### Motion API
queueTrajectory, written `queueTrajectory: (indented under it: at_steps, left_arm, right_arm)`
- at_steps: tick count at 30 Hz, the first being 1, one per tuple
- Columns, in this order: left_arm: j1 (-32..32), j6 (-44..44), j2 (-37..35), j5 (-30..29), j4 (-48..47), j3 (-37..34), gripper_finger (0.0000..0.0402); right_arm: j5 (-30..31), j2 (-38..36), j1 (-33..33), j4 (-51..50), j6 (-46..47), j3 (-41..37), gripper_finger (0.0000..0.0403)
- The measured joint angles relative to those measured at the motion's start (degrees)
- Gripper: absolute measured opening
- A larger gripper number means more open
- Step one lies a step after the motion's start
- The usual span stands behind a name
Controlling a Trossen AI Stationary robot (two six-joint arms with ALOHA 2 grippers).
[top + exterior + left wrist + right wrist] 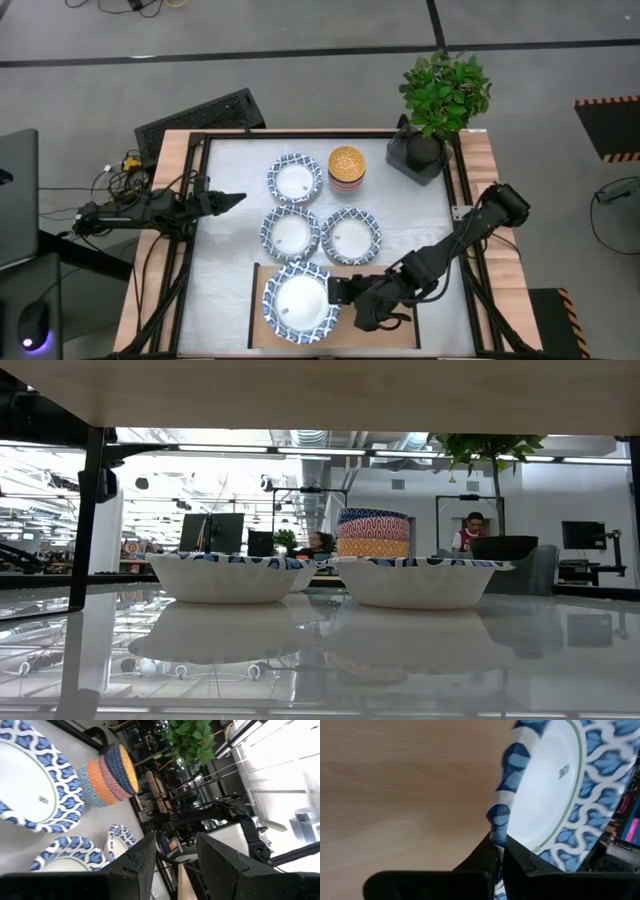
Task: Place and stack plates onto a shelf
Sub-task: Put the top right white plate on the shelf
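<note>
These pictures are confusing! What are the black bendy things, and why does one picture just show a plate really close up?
The black bendy things are two robot arms at a table. One picture looks straight down from above, one looks level across the table top, and two come from little cameras on the arms' wrists.

Seen from above, the right gripper pinches the rim of a blue-and-white plate that lies on a wooden shelf at the near edge. The close-up is that arm's wrist camera: its fingers are shut on the plate's rim.

The left gripper waits at the table's left side, fingers apart, holding nothing.

Three more plates sit on the table, beside a stripy bowl and a potted plant.
</note>
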Motion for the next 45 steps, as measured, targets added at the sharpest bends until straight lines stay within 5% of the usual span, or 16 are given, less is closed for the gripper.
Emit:
queueTrajectory:
  at_steps: [10, 31, 45]
  left_arm:
    - [0.0, -0.5, 0.0, -0.4, -1.1, 0.0, 0.0128]
    - [0.0, 0.2, 0.0, 0.8, -1.3, 0.0, 0.0128]
    - [0.0, 0.1, 0.0, 0.8, -1.3, 0.0, 0.0128]
  right_arm:
    - [-0.1, 0.0, -0.4, 0.0, 1.9, 0.0, 0.004]
    - [-6.4, 0.0, -2.0, 3.4, 8.5, 0.0, 0.0145]
    - [-6.4, 0.0, -1.0, 5.1, 28.8, 0.0, 0.018]
